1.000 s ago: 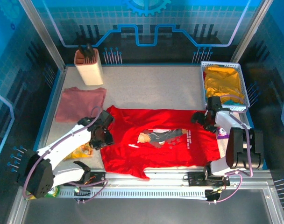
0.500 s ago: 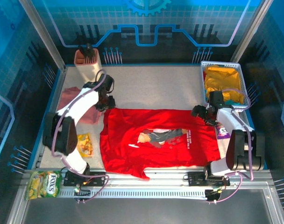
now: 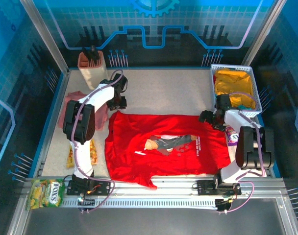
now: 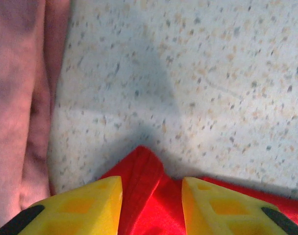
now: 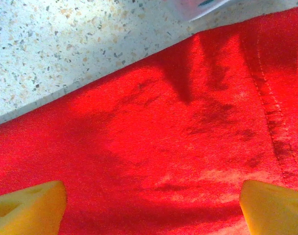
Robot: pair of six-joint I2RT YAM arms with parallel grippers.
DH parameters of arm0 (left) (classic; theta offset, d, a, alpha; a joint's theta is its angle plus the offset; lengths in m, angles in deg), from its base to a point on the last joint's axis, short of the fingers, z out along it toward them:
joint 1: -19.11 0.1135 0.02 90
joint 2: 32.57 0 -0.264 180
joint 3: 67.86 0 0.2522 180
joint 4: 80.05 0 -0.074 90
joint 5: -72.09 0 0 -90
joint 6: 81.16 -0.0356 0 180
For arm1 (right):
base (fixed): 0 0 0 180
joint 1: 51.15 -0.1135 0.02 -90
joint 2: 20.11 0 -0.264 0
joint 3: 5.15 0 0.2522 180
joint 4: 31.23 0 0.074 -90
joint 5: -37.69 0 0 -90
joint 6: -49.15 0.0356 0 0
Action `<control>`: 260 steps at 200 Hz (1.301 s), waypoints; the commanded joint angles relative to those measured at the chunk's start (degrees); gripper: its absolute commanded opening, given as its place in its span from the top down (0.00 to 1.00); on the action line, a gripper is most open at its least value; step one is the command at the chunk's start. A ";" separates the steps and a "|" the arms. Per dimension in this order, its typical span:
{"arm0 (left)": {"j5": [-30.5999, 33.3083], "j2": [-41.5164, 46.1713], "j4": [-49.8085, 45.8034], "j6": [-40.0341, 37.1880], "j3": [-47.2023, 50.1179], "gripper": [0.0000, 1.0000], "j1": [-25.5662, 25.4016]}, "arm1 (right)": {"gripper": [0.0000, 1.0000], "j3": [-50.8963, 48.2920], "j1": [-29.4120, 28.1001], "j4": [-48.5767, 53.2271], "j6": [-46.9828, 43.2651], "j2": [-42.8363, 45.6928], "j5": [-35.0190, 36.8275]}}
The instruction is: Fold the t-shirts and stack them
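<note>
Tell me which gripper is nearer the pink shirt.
Left. The left gripper is closing on a corner of the red shirt, right beside the pink shirt; the right gripper hovers over its opposite edge.

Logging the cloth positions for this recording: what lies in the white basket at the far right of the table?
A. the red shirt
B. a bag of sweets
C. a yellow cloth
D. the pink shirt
C: the white basket holds a yellow cloth, while the red shirt lies spread out mid-table and the pink shirt sits by the left edge.
</note>
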 commanded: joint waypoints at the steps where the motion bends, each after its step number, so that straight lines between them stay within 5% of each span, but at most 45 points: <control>1: 2.52 -3.25 -2.82 -3.61 -2.71 0.63 -0.69 | 0.08 1.81 -0.92 0.00 -0.57 -1.72 0.65; 100: 3.68 -5.84 -3.29 -5.49 -0.59 0.69 -1.07 | 0.09 2.37 -0.92 0.38 0.19 -3.43 1.86; 166: 4.89 -6.09 -4.13 -3.04 -1.75 0.89 0.24 | 0.10 4.55 -0.80 3.40 1.26 -7.14 5.32; 260: -2.64 3.65 2.64 1.80 6.06 0.94 8.16 | 0.19 5.02 0.99 5.23 3.88 -9.13 7.06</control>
